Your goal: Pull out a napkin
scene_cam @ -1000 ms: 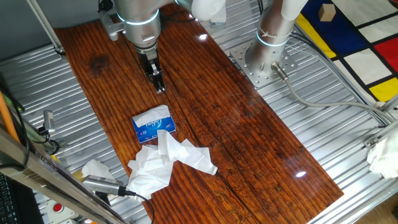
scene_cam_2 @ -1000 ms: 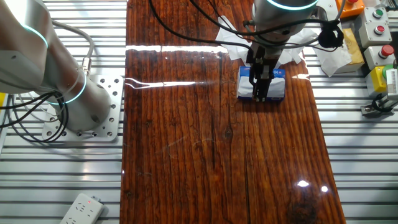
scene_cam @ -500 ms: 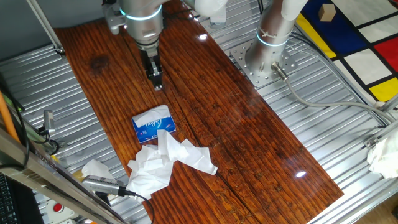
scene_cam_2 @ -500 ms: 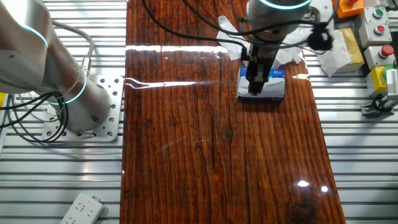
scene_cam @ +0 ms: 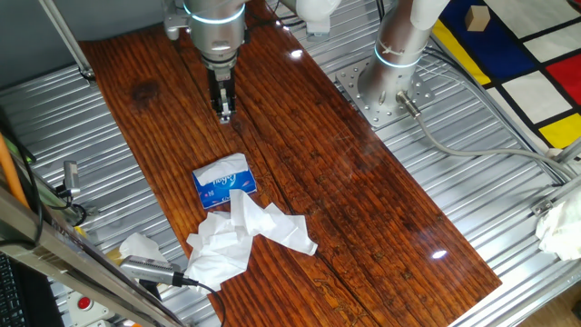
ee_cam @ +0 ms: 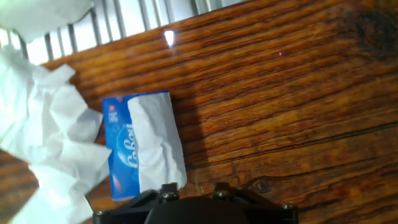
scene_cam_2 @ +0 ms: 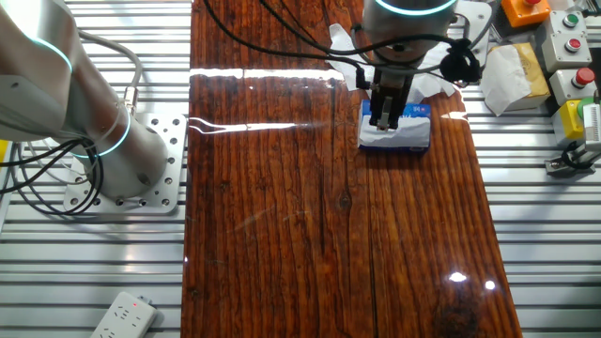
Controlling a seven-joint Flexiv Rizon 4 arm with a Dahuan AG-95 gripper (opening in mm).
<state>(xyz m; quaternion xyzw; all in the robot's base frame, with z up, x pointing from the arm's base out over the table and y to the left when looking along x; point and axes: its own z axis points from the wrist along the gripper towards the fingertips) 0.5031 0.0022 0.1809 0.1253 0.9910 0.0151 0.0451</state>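
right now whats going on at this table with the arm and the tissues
A single robot arm is working on a small blue tissue pack lying on the wooden table. Its gripper hangs above the table, apart from the pack, with nothing between its fingers. A napkin sticks out of the pack's top, not yet pulled. A larger heap of loose white tissues lies right beside the pack.

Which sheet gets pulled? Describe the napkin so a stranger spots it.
On the dark wooden tabletop lies a small blue plastic pack. The napkin is the narrow white tissue strip lying along its top, unlike the far larger crumpled white tissue heap beside it.
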